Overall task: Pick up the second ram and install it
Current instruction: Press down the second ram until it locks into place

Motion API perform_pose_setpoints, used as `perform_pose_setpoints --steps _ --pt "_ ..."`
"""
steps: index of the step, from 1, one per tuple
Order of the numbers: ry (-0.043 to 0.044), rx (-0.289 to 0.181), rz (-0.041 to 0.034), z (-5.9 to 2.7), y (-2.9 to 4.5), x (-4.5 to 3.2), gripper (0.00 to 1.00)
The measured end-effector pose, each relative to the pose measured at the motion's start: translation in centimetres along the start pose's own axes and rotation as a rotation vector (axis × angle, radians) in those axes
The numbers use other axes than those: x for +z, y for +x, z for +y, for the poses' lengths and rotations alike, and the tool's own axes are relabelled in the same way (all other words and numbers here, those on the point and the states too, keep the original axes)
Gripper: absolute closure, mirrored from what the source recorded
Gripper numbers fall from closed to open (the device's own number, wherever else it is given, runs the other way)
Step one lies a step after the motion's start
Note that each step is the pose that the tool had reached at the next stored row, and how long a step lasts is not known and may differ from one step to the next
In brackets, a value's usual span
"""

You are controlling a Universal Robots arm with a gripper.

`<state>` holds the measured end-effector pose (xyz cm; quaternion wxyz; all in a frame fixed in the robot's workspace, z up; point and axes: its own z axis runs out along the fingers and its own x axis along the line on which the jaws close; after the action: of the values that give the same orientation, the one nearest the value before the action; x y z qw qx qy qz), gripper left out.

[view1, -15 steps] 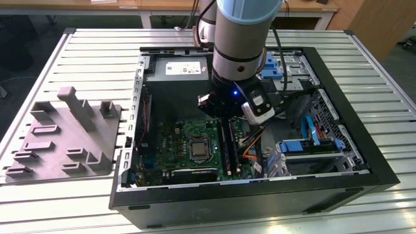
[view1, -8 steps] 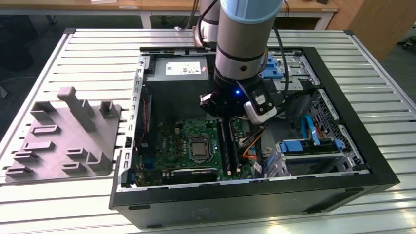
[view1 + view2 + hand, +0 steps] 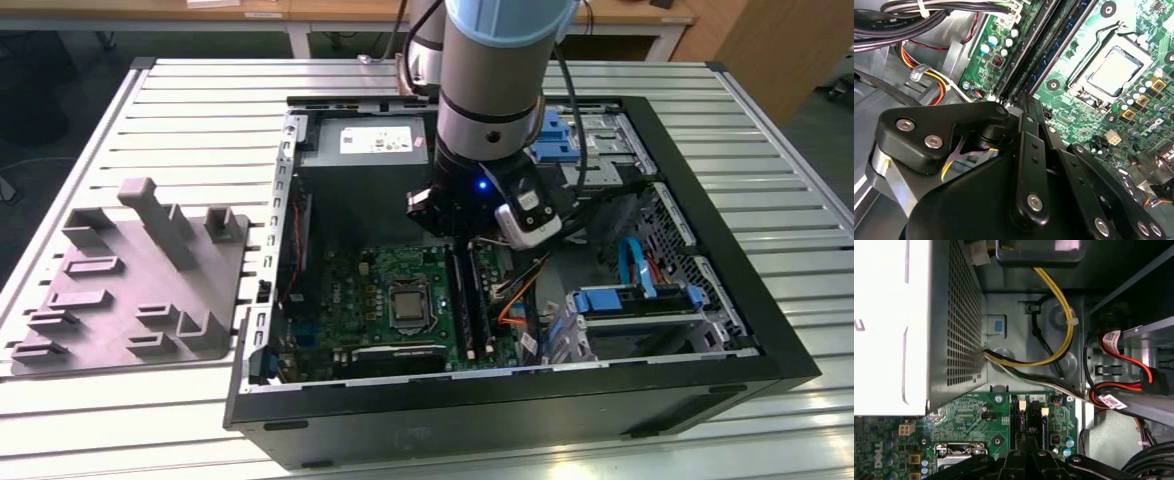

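Observation:
My gripper (image 3: 461, 238) is down inside the open computer case, over the far end of the motherboard's memory slots (image 3: 463, 300). In the second wrist view its black fingers (image 3: 1026, 125) lie pressed together, shut, with the tips (image 3: 1018, 100) on the end of the slot row. A slim dark stick with a bluish edge (image 3: 1056, 42), which looks like the second ram, runs along a slot straight out from the tips. I cannot tell how deep it sits. In the first wrist view the fingertips (image 3: 1026, 447) meet between the white slot latches (image 3: 1022, 403).
The processor socket (image 3: 403, 303) lies beside the slots. The grey power supply (image 3: 363, 143) fills the case's far end, with yellow and black cables (image 3: 1061, 347) close by. Blue drive cages (image 3: 638, 300) stand at the exterior view's right. A grey fixture tray (image 3: 127, 275) lies outside the case.

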<state>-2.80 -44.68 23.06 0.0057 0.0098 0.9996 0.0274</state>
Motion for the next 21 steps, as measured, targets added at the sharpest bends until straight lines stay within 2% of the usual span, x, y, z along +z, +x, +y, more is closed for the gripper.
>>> perform_pose_setpoints --steps 21 --pt "0.0003 0.0 0.0001 -0.04 0.03 0.74 0.9"
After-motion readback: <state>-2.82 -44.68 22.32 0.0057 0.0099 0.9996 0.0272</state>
